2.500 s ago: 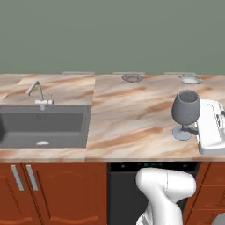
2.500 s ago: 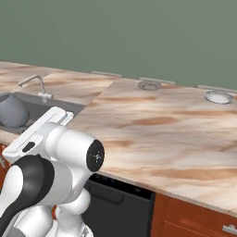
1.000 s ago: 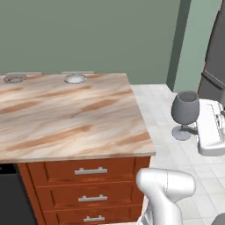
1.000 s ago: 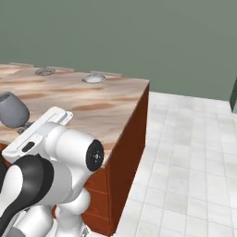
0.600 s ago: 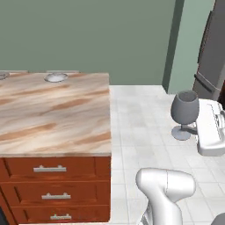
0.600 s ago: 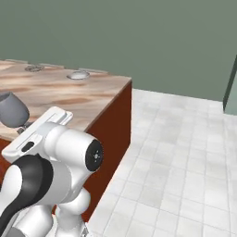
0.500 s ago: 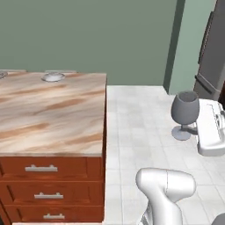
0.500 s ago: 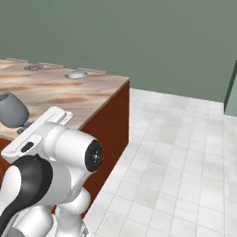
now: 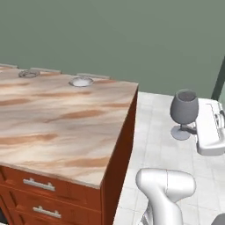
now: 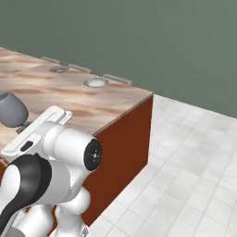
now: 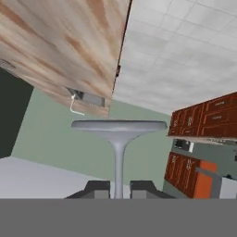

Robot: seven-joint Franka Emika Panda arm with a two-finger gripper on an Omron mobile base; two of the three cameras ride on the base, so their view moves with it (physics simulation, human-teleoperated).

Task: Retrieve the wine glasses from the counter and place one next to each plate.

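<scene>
A plain grey-green wall point(image 9: 132, 39) ran behind the scene. The floor point(image 10: 194, 171) was pale square tile with thin grout lines. Reddish-brown cabinets point(image 9: 57, 193) with silver bar handles point(image 9: 38, 185) stood under a marbled beige top. More red-brown cabinets point(image 11: 203, 115) showed in the hand view.

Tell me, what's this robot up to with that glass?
The robot's gripper is shut on the thin stem of a wine glass, carrying it upright in the air beside the arm. It sits past the end of the counter, over the tiled floor. Two plates are in sight, but the glass has not been set down yet.
</scene>
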